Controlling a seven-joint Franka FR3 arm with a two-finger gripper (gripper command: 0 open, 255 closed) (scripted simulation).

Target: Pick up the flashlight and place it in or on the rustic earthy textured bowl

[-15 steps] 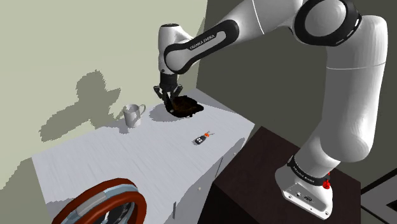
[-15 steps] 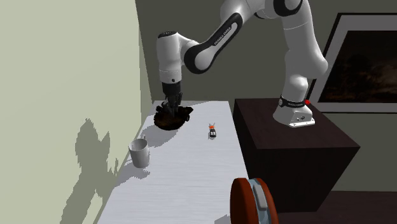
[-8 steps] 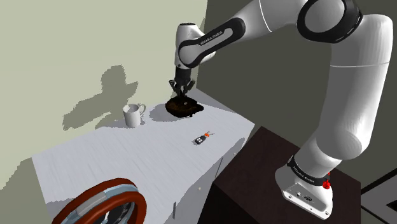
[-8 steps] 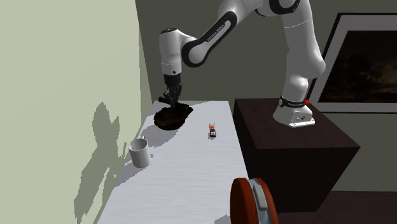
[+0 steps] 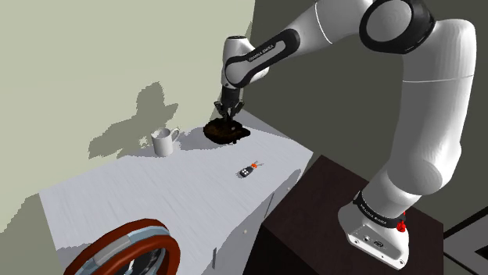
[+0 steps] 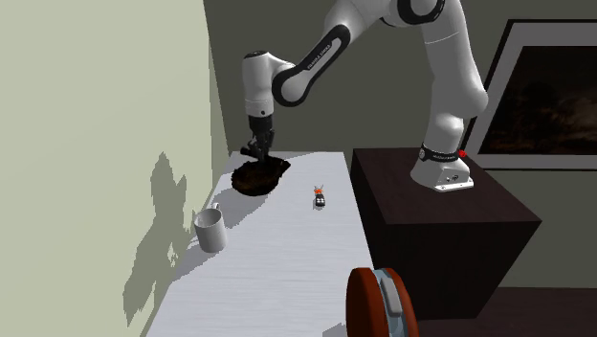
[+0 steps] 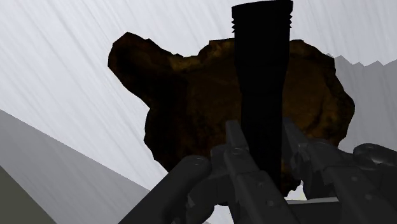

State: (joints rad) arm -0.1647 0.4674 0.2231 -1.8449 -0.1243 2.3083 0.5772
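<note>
Flashlight (image 7: 262, 83), black, is pinched in the claw (image 7: 261, 137), fingers clamped on its barrel, right over the bowl (image 7: 184, 95); the pale surface (image 5: 156, 195) carries that rough dark-brown bowl, a white mug (image 5: 163, 141) nearby, and a tiny black-and-orange gadget (image 5: 249, 169) sitting apart.

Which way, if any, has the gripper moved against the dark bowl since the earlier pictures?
Yes. In the shoulder view the gripper has shifted rightward, from the left edge of the dark bowl to above its middle.
</note>
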